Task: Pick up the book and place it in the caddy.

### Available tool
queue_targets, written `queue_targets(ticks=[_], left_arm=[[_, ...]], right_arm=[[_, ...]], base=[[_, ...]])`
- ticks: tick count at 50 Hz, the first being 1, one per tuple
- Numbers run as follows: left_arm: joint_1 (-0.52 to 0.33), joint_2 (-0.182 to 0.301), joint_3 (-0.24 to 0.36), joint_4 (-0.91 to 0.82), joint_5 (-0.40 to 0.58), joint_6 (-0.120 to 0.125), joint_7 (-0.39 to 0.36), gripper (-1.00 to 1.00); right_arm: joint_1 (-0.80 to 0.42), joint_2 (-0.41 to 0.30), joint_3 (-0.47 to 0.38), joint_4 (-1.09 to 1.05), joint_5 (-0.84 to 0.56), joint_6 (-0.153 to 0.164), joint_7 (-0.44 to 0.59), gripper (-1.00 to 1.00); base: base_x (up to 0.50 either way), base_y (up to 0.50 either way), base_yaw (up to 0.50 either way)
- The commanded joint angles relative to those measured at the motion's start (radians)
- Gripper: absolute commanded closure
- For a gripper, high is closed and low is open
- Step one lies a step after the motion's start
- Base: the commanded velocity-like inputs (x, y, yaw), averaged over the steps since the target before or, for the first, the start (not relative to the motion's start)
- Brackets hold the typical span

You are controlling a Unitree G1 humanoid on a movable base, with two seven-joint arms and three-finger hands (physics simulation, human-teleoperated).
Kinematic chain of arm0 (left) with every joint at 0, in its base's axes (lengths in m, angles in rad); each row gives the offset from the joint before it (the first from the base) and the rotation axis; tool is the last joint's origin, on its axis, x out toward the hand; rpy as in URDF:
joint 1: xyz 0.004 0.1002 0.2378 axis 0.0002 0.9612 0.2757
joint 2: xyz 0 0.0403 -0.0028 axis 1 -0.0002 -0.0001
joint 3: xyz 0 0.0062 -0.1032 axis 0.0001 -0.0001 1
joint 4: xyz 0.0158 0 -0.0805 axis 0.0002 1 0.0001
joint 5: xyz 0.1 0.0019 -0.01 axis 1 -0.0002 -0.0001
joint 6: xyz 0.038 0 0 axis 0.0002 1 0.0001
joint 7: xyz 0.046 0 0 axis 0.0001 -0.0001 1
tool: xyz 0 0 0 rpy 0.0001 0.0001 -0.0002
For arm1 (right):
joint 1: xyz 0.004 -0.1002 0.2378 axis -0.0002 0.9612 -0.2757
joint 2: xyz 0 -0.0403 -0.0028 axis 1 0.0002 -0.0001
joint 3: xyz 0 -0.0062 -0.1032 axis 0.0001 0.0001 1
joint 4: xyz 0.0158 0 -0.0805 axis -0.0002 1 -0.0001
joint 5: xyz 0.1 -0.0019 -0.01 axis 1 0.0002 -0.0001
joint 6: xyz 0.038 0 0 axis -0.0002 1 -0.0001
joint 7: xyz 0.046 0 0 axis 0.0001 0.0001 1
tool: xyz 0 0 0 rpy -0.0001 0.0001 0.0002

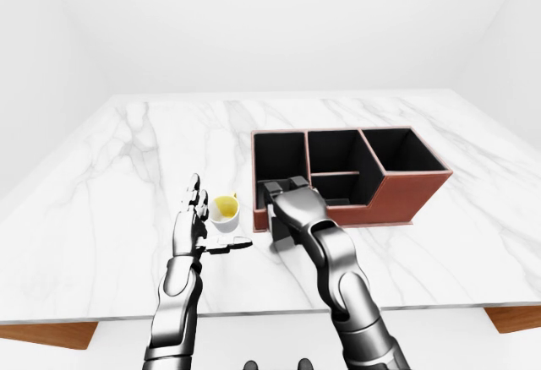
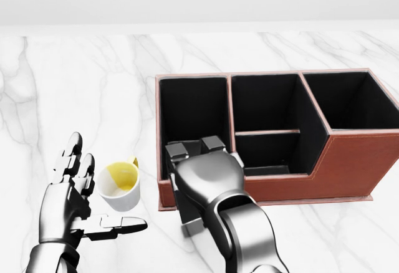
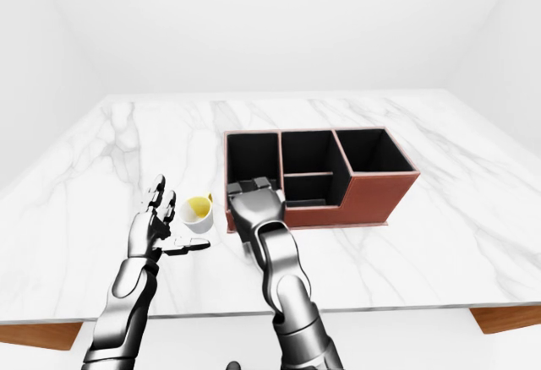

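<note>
The book (image 2: 185,220) is a dark slab that shows only as an edge under my right hand (image 2: 194,151). The hand's fingers curl round it and hold it against the lower left corner of the caddy (image 2: 349,161). The caddy is a brown box with black inside and several open compartments; the left one (image 2: 193,114) lies just above my fingertips in the head view. The back of my hand hides most of the book. My left hand (image 2: 87,207) is open and empty, with its fingers spread, at the lower left.
A white cup (image 2: 120,187) with a yellow inside stands between my left hand and the caddy's left wall, close to both. All of it rests on a white marble table (image 2: 62,86), whose near edge (image 1: 254,312) runs along the bottom of the left-eye view.
</note>
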Motion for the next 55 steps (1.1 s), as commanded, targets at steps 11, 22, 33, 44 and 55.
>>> queue_targets(ticks=[11, 22, 33, 44, 55], left_arm=[[-0.004, 0.001, 0.002, 0.004, 0.001, -0.001, 0.002, -1.0], [-0.006, 0.002, 0.003, 0.005, 0.002, 0.0, 0.003, -1.0], [-0.007, 0.002, 0.004, 0.009, 0.002, -0.003, 0.004, -1.0], [-0.008, 0.002, 0.002, 0.022, 0.005, -0.015, 0.003, -1.0], [-0.012, 0.003, 0.004, 0.023, 0.003, -0.013, 0.004, -1.0]], right_arm=[[0.041, 0.081, 0.038, -0.279, -0.281, 0.0, 0.0, 1.0], [-0.056, 0.095, -0.027, -0.31, -0.331, 0.0, 0.0, 1.0], [-0.187, 0.057, -0.125, -0.279, -0.325, 0.0, 0.0, 1.0], [-0.24, 0.003, -0.173, -0.172, -0.248, 0.0, 0.0, 1.0], [-0.316, -0.043, -0.21, -0.072, -0.188, 0.0, 0.0, 1.0]], base=[[0.0, 0.0, 0.0], [0.0, 0.0, 0.0], [0.0, 0.0, 0.0], [0.0, 0.0, 0.0], [0.0, 0.0, 0.0]])
